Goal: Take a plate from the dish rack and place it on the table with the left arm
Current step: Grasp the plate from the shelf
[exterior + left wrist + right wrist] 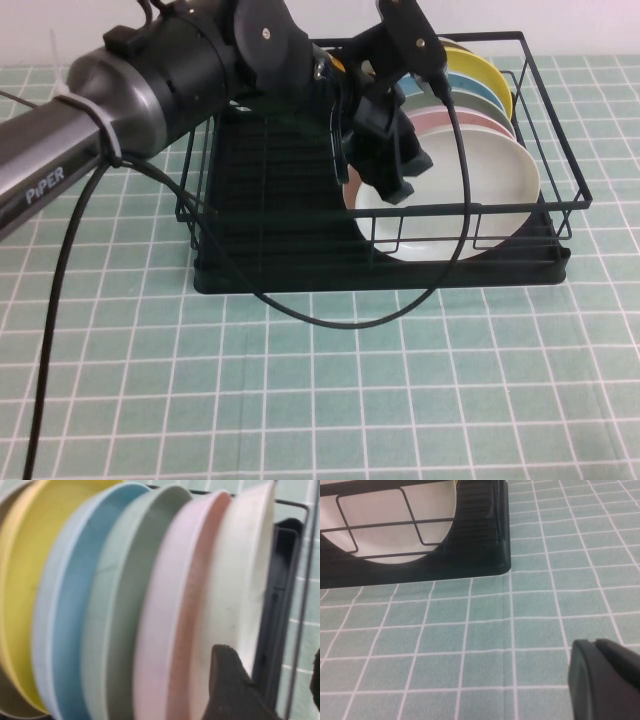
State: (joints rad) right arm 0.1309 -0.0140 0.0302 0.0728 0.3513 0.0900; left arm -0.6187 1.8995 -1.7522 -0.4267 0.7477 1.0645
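Jaws of left gripper (392,170) stand apart, not yet astride top rim of round white mint-tinted plate (470,195), clamping nothing yet; both fingers show just before plate's front face. Black wire-frame dish rack (555,200) on teal-green tiled table (320,400) holds plate upright, frontmost in row, pale pink plate (170,605) directly behind. Judgement: seat fingers over rim, close only on white plate, lift straight up clear of wire. Right gripper (605,680) hovers low above tiles beside rack corner; its jaws are shut on nothing.

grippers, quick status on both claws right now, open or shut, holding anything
Left claw: over the dish rack at the white plate, fingers apart, plate not gripped.
Right claw: low over the table, holding nothing; shut.
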